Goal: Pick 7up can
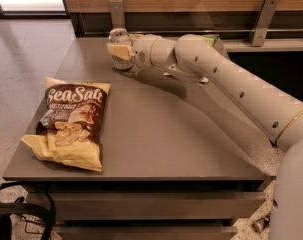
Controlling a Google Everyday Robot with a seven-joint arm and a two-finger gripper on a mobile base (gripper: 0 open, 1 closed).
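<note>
The 7up can (118, 35) is small and silvery and stands upright a bit left of centre at the back of the grey table (161, 134). My gripper (120, 51) is at the can, and its pale yellow tip covers the can's middle, so only the can's top and its base show. The white arm (226, 74) reaches in from the right, low across the back of the table.
A brown and yellow Sea Salt chip bag (73, 121) lies flat near the table's left front. A bit of a green bag (209, 38) shows behind the arm at the back. A wooden wall with metal brackets (263, 14) runs close behind the table.
</note>
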